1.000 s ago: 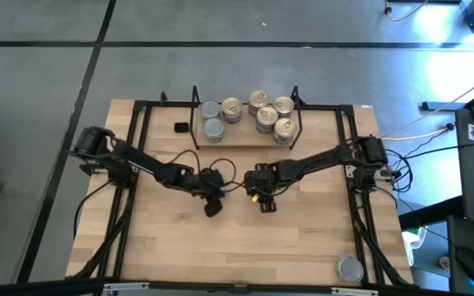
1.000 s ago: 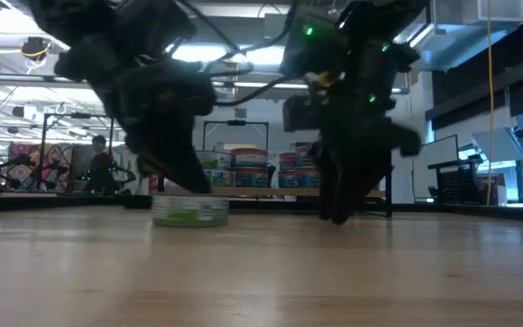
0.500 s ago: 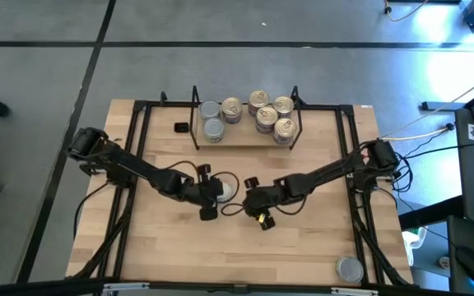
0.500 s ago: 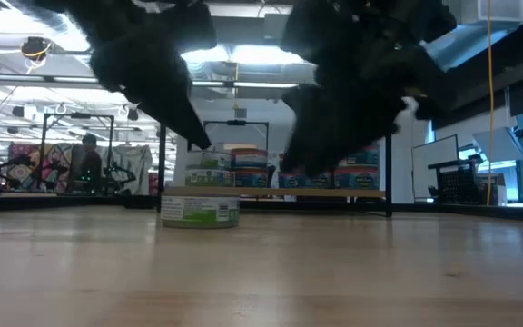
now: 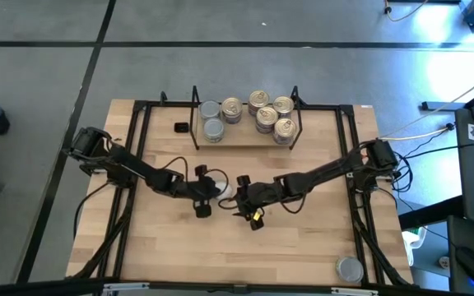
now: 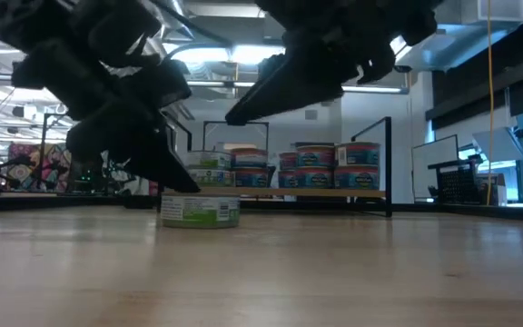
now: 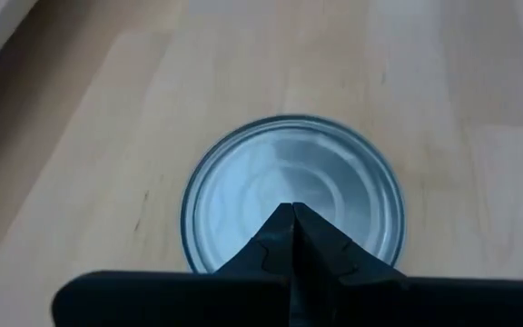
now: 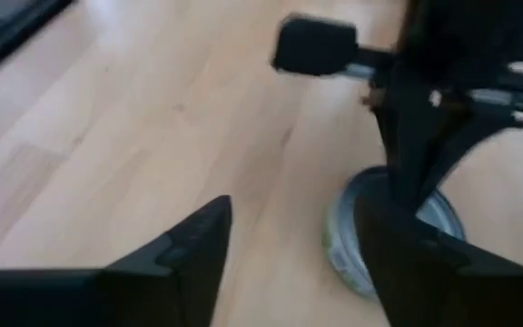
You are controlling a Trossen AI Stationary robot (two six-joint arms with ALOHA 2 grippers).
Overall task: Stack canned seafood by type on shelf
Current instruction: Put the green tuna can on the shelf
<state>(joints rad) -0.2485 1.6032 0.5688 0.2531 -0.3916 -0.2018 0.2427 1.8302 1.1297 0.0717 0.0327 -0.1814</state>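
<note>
Shelf (image 5: 245, 141) holds more than seven tins (image 5: 263, 113), some stacked.

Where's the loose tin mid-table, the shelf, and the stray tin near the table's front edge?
loose tin (image 7: 293, 182): left wrist view, on its silver lid.
shelf (image 5: 245, 140): high view, on its bare wood base.
stray tin (image 5: 350, 269): high view, on its lid's centre.

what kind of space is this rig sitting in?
Probably a robotics lab or workshop. The low view shows exposed ceiling ducts and further frames with equipment behind the wooden table; the high view shows a grey concrete floor with loose cables.
</note>
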